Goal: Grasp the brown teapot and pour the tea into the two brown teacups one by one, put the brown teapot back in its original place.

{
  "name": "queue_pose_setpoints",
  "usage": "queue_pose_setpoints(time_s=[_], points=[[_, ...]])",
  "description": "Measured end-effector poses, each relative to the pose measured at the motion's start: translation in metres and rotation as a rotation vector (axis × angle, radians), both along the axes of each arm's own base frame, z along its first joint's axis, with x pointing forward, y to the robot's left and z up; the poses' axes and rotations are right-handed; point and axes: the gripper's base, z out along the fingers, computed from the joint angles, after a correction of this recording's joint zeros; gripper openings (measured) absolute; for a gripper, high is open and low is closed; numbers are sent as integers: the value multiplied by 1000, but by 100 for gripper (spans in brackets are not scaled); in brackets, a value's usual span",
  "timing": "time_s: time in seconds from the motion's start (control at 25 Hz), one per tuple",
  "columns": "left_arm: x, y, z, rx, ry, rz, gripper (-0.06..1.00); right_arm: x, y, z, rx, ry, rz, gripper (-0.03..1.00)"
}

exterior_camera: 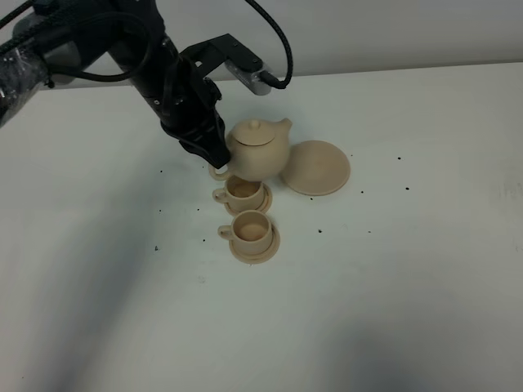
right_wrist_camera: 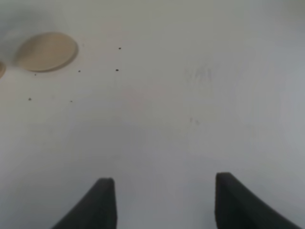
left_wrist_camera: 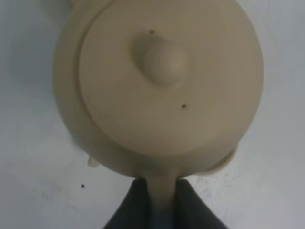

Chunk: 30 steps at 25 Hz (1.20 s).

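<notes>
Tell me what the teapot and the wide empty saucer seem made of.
Teapot: probably ceramic, matte; even beige, no glare, only soft highlights. Wide saucer: same beige and dull finish, likely matching ceramic. Moulded plastic cannot be excluded from looks alone.

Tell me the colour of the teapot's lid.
The lid is plain beige-tan, clearest in the left wrist view.

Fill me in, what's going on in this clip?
The left gripper is shut on the handle of the teapot and holds it in the air just over the far cup. The spout points toward the bare big saucer, away from the cups, so no pour is visible. The near cup sits on its small saucer in front. The right gripper is open over the bare table, holding nothing.
</notes>
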Motion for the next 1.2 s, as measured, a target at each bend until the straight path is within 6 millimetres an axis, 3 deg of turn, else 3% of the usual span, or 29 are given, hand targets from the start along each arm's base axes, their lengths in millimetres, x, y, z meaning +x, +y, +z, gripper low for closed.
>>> queue_pose_setpoints(time_s=[0.4,0.84,1.2], points=[[-28,29,6,17,-60,-13,15,0,0,0,0,0,0,49],[-27,40,8,139,-110,-81,15,0,0,0,1,0,1,49],[-19,66,7,165,-139,-137,15,0,0,0,1,0,1,49]])
